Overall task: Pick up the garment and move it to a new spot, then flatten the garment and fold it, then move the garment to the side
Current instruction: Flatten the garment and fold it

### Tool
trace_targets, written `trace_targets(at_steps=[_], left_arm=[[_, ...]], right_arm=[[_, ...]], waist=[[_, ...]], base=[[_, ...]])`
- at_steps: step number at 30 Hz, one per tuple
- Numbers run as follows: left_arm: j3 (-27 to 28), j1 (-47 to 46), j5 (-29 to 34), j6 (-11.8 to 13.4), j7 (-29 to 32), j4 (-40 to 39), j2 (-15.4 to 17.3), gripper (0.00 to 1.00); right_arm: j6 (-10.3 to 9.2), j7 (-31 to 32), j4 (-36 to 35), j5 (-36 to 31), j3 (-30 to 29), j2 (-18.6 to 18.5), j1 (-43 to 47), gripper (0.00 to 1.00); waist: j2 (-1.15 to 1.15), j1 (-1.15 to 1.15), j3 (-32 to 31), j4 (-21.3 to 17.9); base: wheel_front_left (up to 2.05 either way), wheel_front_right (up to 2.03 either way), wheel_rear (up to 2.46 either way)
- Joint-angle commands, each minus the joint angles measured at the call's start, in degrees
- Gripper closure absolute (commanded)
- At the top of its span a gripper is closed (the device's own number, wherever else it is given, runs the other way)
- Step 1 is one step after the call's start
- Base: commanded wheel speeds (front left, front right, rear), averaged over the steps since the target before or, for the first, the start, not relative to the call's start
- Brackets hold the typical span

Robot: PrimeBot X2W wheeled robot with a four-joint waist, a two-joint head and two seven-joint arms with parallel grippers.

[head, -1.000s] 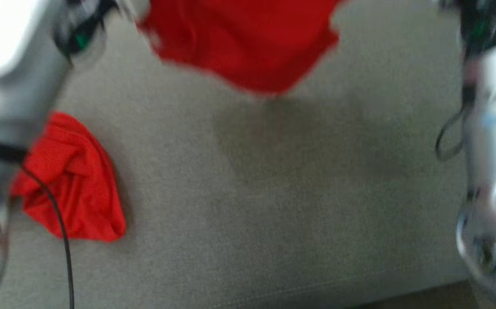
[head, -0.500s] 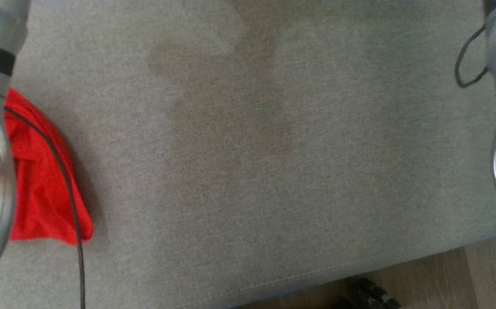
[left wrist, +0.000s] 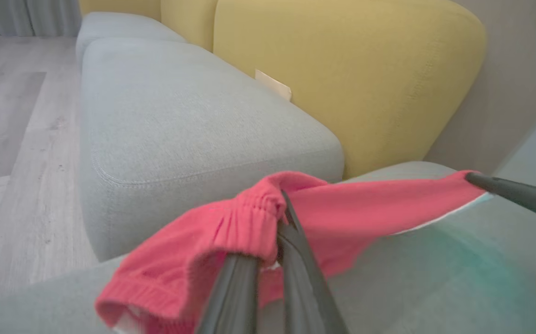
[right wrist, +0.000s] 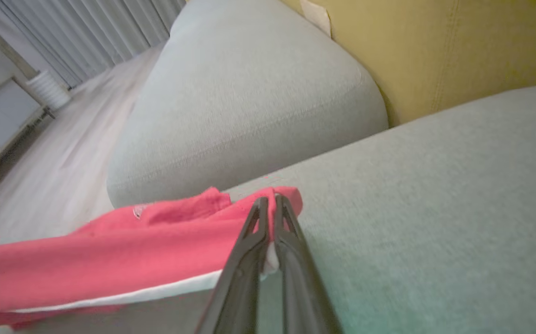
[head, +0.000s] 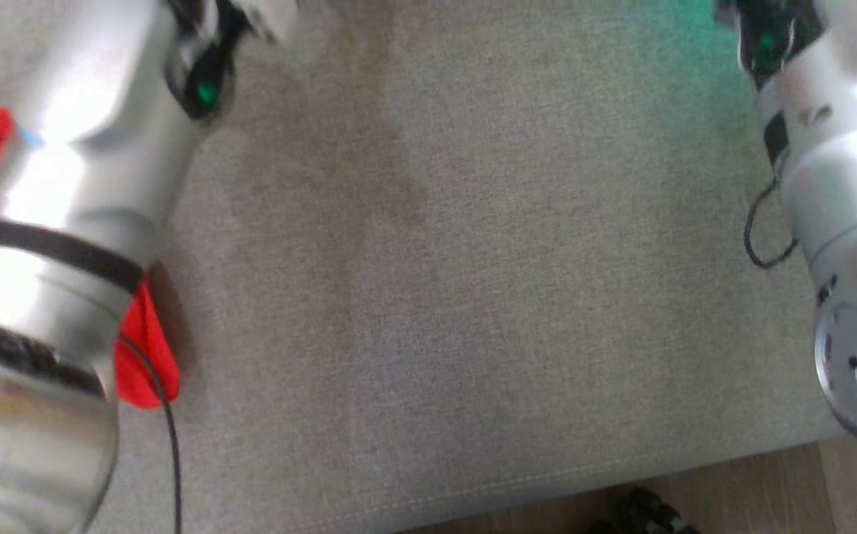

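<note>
Looking back over that last second, you kept both grips locked: the left gripper (left wrist: pixel 272 232) was clenched on a gathered, ribbed red band of the garment (left wrist: pixel 365 208), and the right gripper (right wrist: pixel 271 204) was pinched shut on its other end. What changed was the framing. A second earlier the head view had the red cloth hanging blurred at its top edge between the arms. By this moment the head camera had swung, more of the wooden floor (head: pixel 769 475) had come in along the bottom, and your left forearm (head: pixel 80 148) stood large over most of the smaller red heap (head: pixel 148 363) lying at the left of the grey seat cushion (head: pixel 473 297). I would not read that heap as having moved; the picture shifted around it. My judgement was that you were mid-carry, with the lift done and the set-down at a new spot not yet made, so flattening and folding all lay ahead.

The garment was pulled into a long band in the air between the two grippers, over the grey cushion and in front of the yellow backrest (left wrist: pixel 342 69). Whether its drooping end by the left gripper brushed the cushion, I could not tell. It looked soft and red, bunched at your left pinch, with a narrow white strip along its lower edge and white showing inside a red-edged opening at the hanging end. A small white logo mark showed on the red cloth; I could not make it out.
</note>
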Motion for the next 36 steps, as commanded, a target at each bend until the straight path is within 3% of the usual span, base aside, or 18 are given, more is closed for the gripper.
trace_targets(at_steps=[1, 8, 20, 28, 36], left_arm=[[-0.8, 1.0, -0.9, 0.1, -0.5, -2.9, 3.0, 1.00], [-6.5, 10.2, -3.0, 0.1, -0.5, -6.4, 5.4, 1.00], [-13.5, 21.4, -4.1, 0.1, -0.5, -9.7, 6.5, 1.00], [-14.9, 28.1, -3.4, 0.1, -0.5, -11.2, 5.6, 1.00], [-17.3, 35.5, -3.7, 0.1, -0.5, -14.7, 4.7, 1.00]], right_arm=[[-0.05, 1.8, -1.7, -0.7, 1.4, -0.4, 0.9, 1.00], [-0.05, 7.4, -1.6, -0.8, 5.9, -2.7, 7.0, 1.00], [-0.05, 18.0, -8.1, 4.0, 21.6, -8.8, 20.8, 1.00], [-0.05, 27.3, -18.4, 12.5, 32.7, -16.8, 29.1, 1.00], [-0.05, 36.4, -29.8, 21.6, 40.0, -26.2, 36.7, 1.00]], waist=[[0.00, -0.01, -2.6, 0.6], [0.00, -0.01, -7.3, 0.8], [0.00, -0.01, -15.5, 0.5], [0.00, -0.01, -20.8, 0.2], [0.00, -0.01, -26.2, 0.4]], base=[[0.00, 0.00, 0.00], [0.00, 0.00, 0.00], [0.00, 0.00, 0.00], [0.00, 0.00, 0.00], [0.00, 0.00, 0.00]])
